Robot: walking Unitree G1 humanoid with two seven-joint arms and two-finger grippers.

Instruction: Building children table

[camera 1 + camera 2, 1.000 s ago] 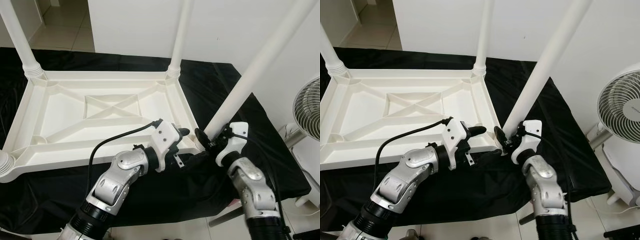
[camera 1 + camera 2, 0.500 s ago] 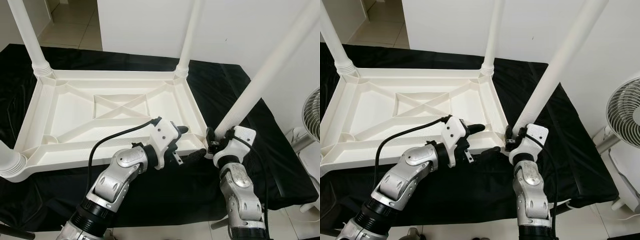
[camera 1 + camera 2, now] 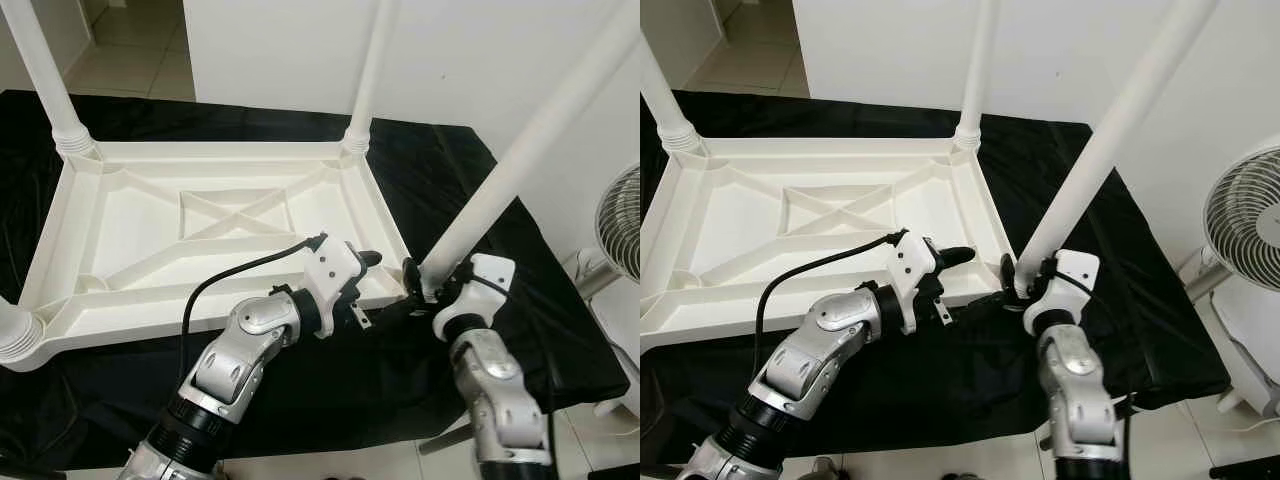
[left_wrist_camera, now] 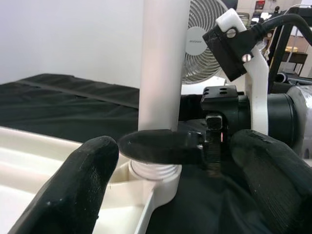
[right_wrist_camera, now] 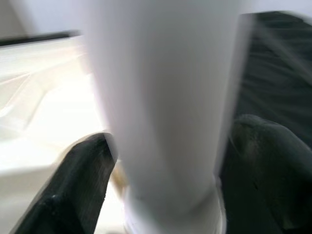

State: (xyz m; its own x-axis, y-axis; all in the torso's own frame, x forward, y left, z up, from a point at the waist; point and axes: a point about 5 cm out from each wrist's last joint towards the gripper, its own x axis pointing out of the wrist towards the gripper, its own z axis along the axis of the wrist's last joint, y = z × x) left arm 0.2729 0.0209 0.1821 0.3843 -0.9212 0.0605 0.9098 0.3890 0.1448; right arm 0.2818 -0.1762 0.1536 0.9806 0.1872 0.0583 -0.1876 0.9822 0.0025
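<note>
White upturned table point(image 3: 200, 230); right claw point(image 3: 418, 283) open around its leg point(image 3: 520, 170), left claw point(image 3: 372, 290) spread.

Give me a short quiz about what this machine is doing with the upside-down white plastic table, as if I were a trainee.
1. True or false: the right pincer is open around the base of a white plastic table leg.
2. Which corner of the upside-down white plastic tabletop does that leg meet? A) near right B) far left C) far right
3. Fill in: the left pincer hovers open beside the leg's ____.

Key: 1 true; 2 A; 3 base.
</note>
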